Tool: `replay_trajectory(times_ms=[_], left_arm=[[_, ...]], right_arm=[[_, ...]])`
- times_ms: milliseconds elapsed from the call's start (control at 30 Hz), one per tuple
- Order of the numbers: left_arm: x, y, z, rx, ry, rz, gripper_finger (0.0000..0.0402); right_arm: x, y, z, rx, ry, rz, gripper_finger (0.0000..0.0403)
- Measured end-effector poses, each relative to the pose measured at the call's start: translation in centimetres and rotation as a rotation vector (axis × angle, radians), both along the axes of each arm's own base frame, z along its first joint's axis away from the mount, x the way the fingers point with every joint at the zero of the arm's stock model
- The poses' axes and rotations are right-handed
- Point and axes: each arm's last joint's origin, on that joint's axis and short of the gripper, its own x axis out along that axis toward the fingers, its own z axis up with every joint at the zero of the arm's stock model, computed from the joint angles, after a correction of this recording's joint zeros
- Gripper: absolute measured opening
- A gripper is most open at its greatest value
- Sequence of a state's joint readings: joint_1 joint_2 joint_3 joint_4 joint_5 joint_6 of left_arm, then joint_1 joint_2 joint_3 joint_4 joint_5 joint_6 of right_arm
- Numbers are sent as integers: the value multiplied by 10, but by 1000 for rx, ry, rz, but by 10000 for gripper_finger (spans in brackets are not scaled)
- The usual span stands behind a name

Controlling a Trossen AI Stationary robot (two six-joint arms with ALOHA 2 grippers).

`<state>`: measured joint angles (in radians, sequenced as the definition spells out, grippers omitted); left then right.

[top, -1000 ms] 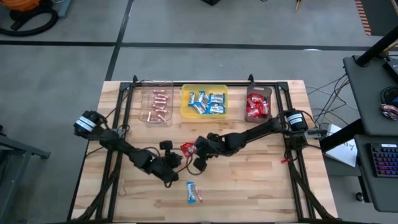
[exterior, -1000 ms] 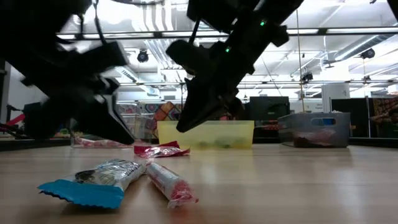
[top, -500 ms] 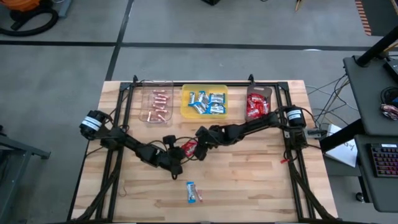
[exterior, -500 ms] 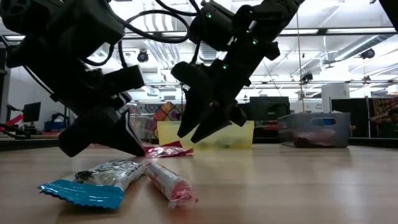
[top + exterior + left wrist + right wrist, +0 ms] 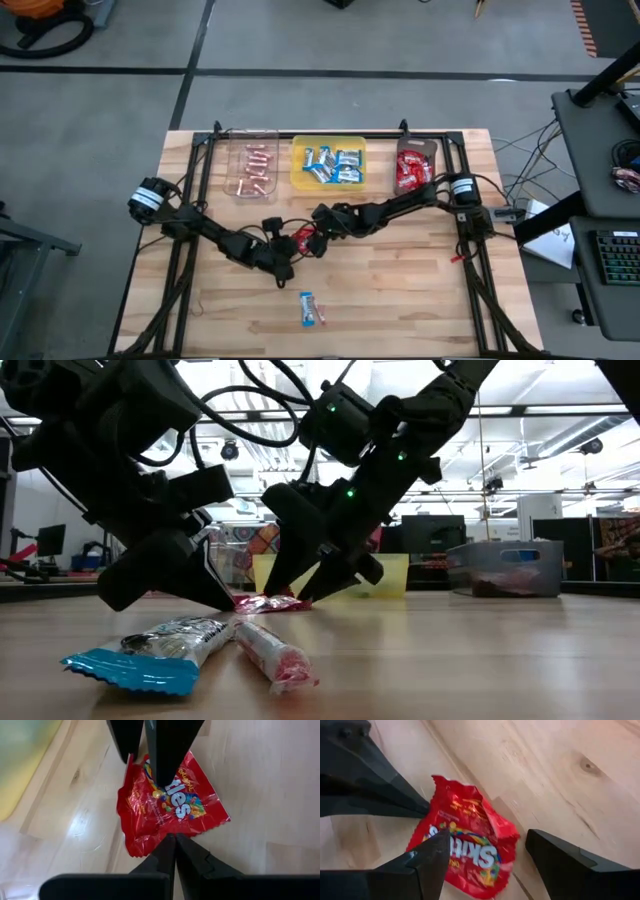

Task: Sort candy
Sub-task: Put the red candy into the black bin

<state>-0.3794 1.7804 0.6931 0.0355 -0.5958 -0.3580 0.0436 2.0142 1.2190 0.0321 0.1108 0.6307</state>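
While both arms reach in over the middle of the wooden table (image 5: 400,300), a red packet (image 5: 304,237) of candy lies flat on the wood between them. The left gripper (image 5: 287,257) has its fingers (image 5: 172,851) pressed tight together, with nothing held, and their tips sit right at one edge of the red packet. The right gripper (image 5: 318,232) is on the other side of the packet, and its fingers (image 5: 427,862) are spread wide, one on each side of the packet, not squeezing it. From the low view the right gripper's tips point down at the packet and sit just above the table. Nearer the front of the table lie two more sweets side by side, a blue-and-white bar (image 5: 150,650) and a thin pinkish stick (image 5: 272,652). They touch or almost touch, and they are well apart from both grippers. Along the far edge of the table stand three trays in a row. The clear tray (image 5: 237,150) holds pinkish sticks. The yellow tray (image 5: 298,180) in the middle holds blue-and-white bars. The dark tray (image 5: 432,148) holds red packets. The red packet on the table lies near the yellow tray but is not in it.
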Motion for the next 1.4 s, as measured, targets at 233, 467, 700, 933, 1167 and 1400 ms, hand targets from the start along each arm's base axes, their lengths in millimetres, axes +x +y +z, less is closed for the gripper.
replay_trajectory(times_ms=[233, 467, 700, 933, 1167, 1400], left_arm=[[0, 0, 0, -4, 0, -2, 0], [0, 0, 0, -5, 1, -4, 0], [0, 0, -1, -3, 4, -7, 0], [-2, -3, 5, -8, -9, -22, 0], [-14, -12, 31, -35, -12, -108, 0], [-35, -15, 66, -42, -52, -112, 0]], right_arm=[[5, 9, 1, -6, -66, 75, 226], [6, 11, 1, -12, -71, 101, 177], [5, 14, 1, -29, -69, 133, 97], [6, 17, 3, -11, -80, 153, 36], [2, 19, 13, 17, -70, 174, 29], [-15, 18, 45, 10, 1, 172, 28]])
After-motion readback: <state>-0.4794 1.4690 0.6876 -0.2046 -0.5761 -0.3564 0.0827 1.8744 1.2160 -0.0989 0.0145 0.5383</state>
